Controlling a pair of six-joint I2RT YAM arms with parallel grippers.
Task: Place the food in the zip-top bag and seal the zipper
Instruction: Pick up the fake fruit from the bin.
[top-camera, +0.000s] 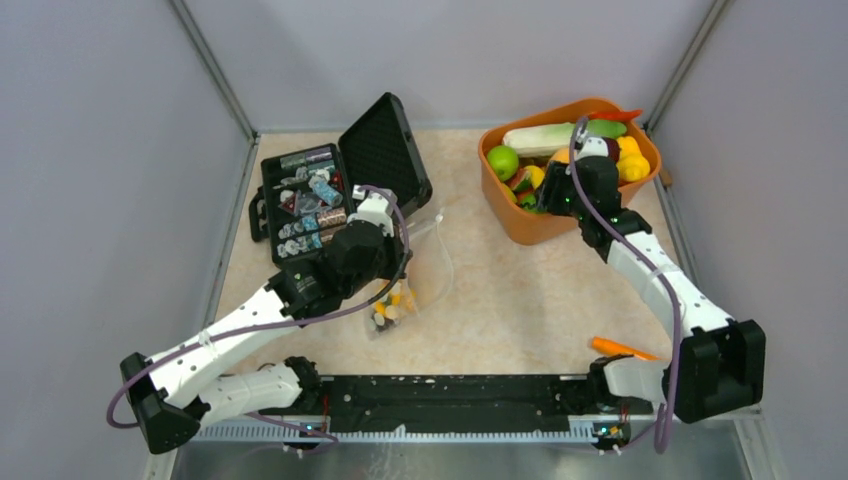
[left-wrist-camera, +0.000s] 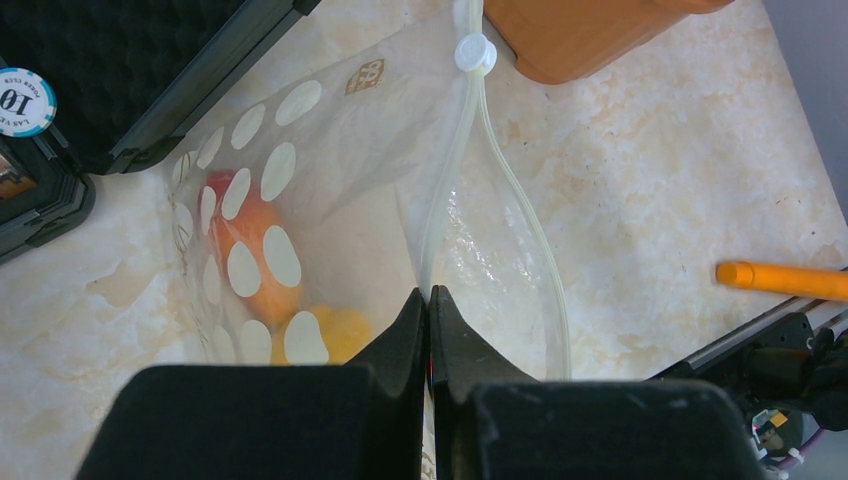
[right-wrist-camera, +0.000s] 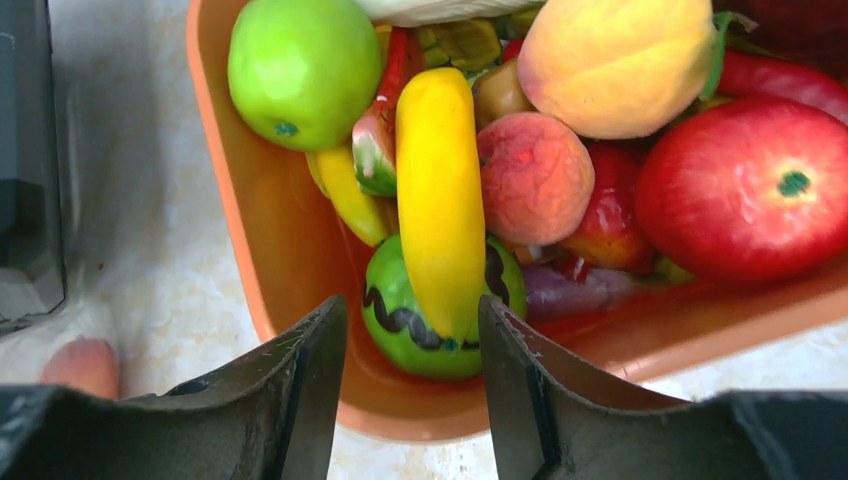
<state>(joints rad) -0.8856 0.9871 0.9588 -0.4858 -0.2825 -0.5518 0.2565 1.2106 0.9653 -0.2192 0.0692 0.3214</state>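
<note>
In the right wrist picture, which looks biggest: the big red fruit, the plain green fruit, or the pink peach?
Largest: big red fruit.
Then: plain green fruit.
Smallest: pink peach.
That is only how they look; nearness to the camera may shift it a little.

Quick look at what's lying around on my desk (top-camera: 500, 300), beige marble-look top. Far left there's a black case (top-camera: 300, 200) lying open, with its foam-lined lid (top-camera: 385, 150) tilted up on its right side. The case is packed with poker chips, one of them marked 10. Right of the case, well apart, sits an orange tub (top-camera: 525, 225). An orange pen (top-camera: 620, 349) lies far from the case, by the near right edge.
</note>
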